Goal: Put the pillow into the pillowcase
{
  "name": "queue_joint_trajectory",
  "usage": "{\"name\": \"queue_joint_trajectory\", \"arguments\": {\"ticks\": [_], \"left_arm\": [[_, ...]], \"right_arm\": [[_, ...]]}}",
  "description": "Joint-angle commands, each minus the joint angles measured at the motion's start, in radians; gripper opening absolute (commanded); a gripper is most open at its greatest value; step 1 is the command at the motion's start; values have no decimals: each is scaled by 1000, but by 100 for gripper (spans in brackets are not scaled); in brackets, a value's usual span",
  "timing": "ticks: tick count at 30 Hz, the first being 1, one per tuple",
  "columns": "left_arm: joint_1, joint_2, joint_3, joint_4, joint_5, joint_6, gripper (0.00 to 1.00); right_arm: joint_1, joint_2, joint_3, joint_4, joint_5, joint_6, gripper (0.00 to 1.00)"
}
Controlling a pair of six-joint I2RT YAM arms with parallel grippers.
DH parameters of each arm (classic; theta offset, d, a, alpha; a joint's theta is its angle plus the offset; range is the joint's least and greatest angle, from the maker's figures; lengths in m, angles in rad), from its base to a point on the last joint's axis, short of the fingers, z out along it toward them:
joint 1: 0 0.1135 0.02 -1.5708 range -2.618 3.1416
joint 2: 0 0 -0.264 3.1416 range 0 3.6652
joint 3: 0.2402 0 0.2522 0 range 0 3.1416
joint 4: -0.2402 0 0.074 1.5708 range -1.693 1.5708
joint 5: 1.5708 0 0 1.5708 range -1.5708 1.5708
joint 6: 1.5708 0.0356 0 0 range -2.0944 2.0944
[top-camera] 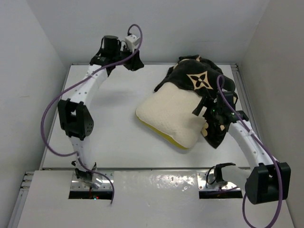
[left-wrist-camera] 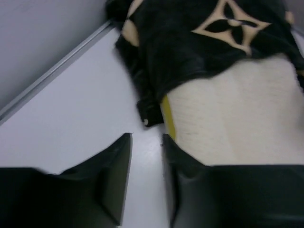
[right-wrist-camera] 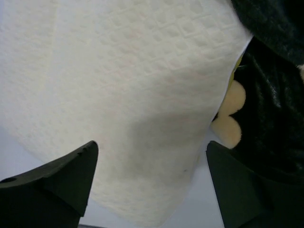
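Right of centre in the top view, on the white table: the pillow, cream, fuzzy, quilted in faint squares, yellow piping along its lower edge. Upper end tucked into the pillowcase, black velvety cloth with tan four-petal flowers, bunched at upper right. Left gripper at upper left, fingers drawn almost together, pinching nothing. Right gripper spread wide over the pillow's right side.

My right gripper hangs over the pillow, fingers wide apart. The pillowcase borders its right edge, seemingly overlapping the corner.
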Motion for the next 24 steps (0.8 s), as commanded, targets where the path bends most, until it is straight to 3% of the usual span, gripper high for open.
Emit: {"name": "queue_joint_trajectory", "arguments": {"ticks": [1, 3, 6, 12, 15, 18, 19, 24], "left_arm": [[9, 201, 42, 83, -95, -75, 34], [5, 353, 168, 46, -97, -33, 56], [-12, 511, 273, 95, -88, -50, 68], [-56, 648, 305, 182, -28, -98, 70], [-101, 600, 160, 227, 10, -60, 71], [-151, 551, 89, 261, 46, -8, 75], [-162, 554, 84, 255, 76, -3, 76], [-205, 556, 84, 261, 169, -9, 80]], "right_arm": [[3, 11, -32, 33, 35, 108, 99], [1, 15, -68, 68, 46, 168, 99], [3, 50, -118, 176, 2, 219, 99], [-5, 192, -150, 329, -11, 262, 99], [-45, 267, -138, 343, -26, 237, 96], [-97, 312, -133, 348, -101, 190, 81], [-135, 320, -127, 360, -156, 168, 70], [-172, 363, -69, 326, -223, 90, 59]]}}
